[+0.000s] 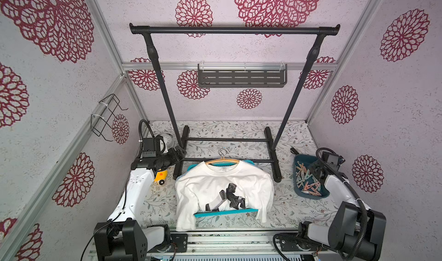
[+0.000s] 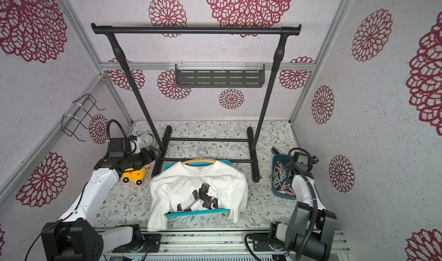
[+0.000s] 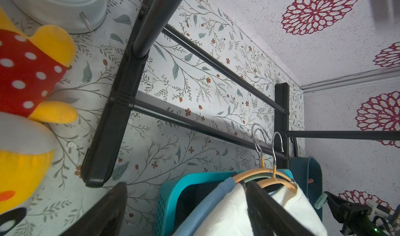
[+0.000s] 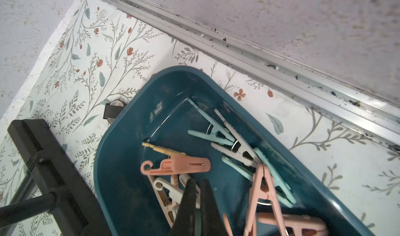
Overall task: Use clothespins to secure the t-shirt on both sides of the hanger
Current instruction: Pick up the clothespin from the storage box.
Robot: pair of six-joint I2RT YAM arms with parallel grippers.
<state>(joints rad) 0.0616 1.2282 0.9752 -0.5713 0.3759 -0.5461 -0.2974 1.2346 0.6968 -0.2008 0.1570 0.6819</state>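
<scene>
A white t-shirt (image 1: 222, 183) with a dark print lies draped over a teal basket (image 1: 224, 213), on a tan hanger (image 1: 222, 161) whose collar and hook (image 3: 268, 180) show in the left wrist view. Several pastel clothespins (image 4: 227, 137) lie in a dark teal bin (image 4: 129, 159) at the right (image 1: 308, 183). My right gripper (image 4: 198, 182) is above that bin, its fingers almost touching, shut on a pale green clothespin (image 4: 166, 187). My left gripper (image 3: 186, 184) hangs open beside the rack's left foot, just left of the basket, holding nothing.
A black garment rack (image 1: 234, 30) stands behind the basket, its feet and crossbars (image 3: 104, 137) on the floral table. A yellow plush toy (image 1: 160, 176) and a white clock (image 3: 65, 7) sit at the back left. A slotted shelf (image 1: 241, 78) and a wire holder (image 1: 107, 116) hang on the walls.
</scene>
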